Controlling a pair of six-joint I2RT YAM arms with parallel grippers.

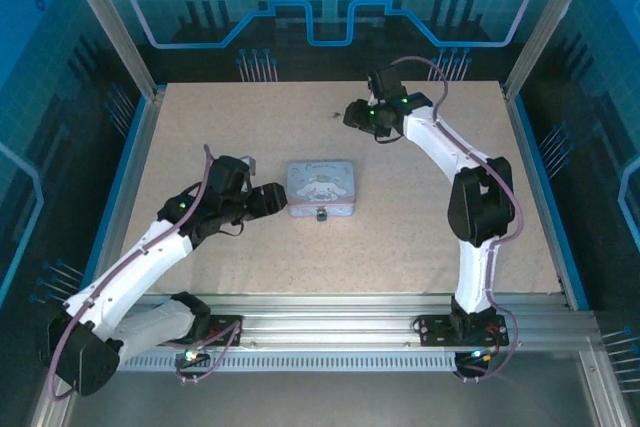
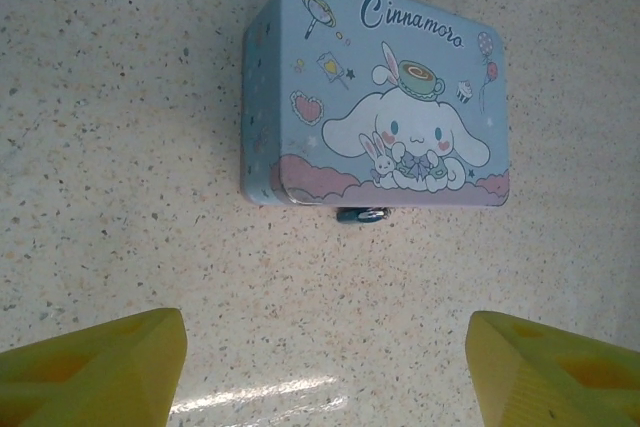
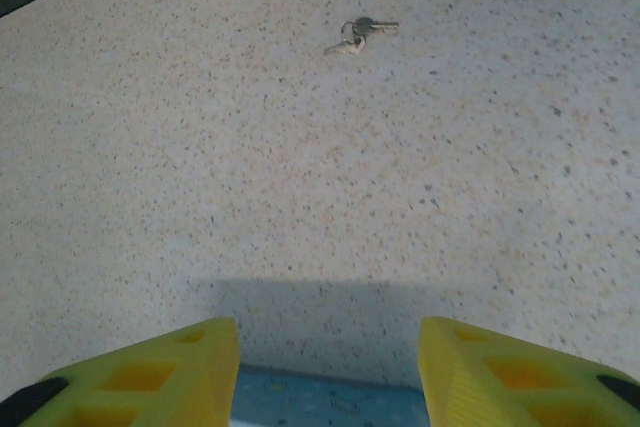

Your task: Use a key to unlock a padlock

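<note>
From the top camera, the pale-blue cartoon tin point(image 1: 320, 179) sits mid-table point(image 1: 200, 137), and the padlock point(image 1: 322, 214) hangs at its near edge. The key point(image 1: 333, 113) lies on bare board toward the far side, just beside the right gripper point(image 1: 357, 115) on its left. The left gripper point(image 1: 268, 197) rests close to the tin's left side.

On the left wrist camera, my yellow fingertips point(image 2: 100, 367) are spread wide with nothing between them. The padlock point(image 2: 362, 214) is ahead of the gap, roughly on its centre line. It sits tucked against the tin's edge, apart from both fingers.

On the right wrist camera, the fingertips point(image 3: 160, 372) stand partly apart and hold nothing. The key point(image 3: 360, 32), on what looks like a small ring, lies well ahead of them and close to the gap's centre line.

I judge the step in hand is fetching the key with the right arm. I'd move forward and down so the fingers straddle it before closing. I'd pinch it by the head so the blade sticks out. It is thin and flat, so the tips must come right down to the board or it will skid away.
</note>
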